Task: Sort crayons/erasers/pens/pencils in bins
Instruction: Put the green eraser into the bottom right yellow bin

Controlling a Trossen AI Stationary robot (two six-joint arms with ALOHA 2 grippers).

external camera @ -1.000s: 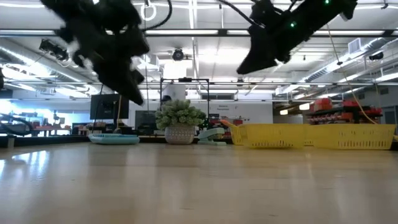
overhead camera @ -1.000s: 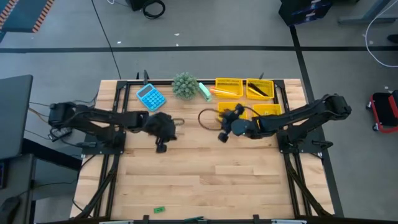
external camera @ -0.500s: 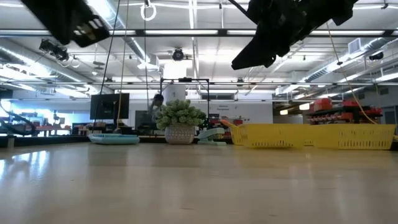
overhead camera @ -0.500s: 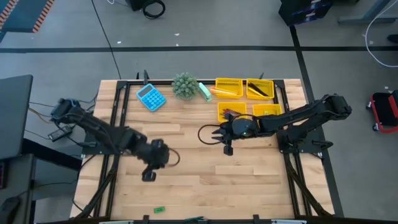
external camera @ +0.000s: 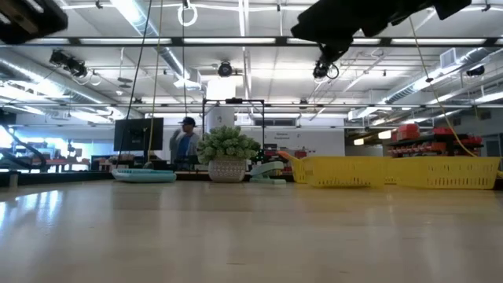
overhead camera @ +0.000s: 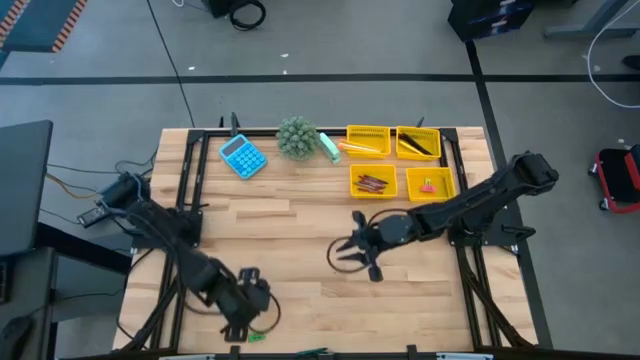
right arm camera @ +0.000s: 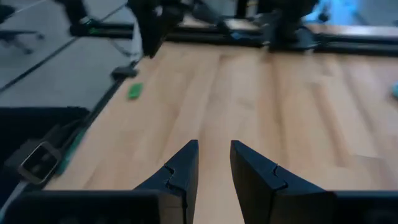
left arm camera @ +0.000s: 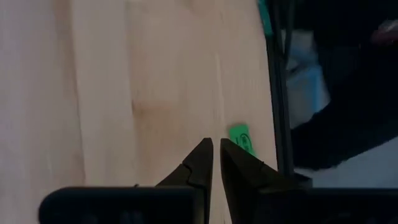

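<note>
**Left gripper poised by green eraser at near table edge; right gripper empty over mid-table**

Left arm: The left gripper sits low over the near left part of the wooden table, close to the near edge. In the left wrist view its fingers stand nearly together, a narrow slit between the tips, with nothing held. The green eraser lies flat on the wood just beyond the tips and slightly to one side, close to the table's black edge rail. In the high view the same eraser lies just beside the gripper, apart from it.

Right arm: The right gripper hangs above the middle of the table, well clear of the bins. In the right wrist view its fingers are parted by a moderate gap, and bare wood shows between them; it holds nothing. That view also shows the green eraser far off near the table edge.

Bins: Four yellow bins form a block at the far right of the table. One nearer bin holds reddish crayons; its neighbour holds small erasers, pink among them. One far bin holds dark pens; the other holds orange pencils.

Other items: A blue calculator, a small potted plant and a pale green object stand along the far edge. A person is visible in the room beyond the table.
</note>
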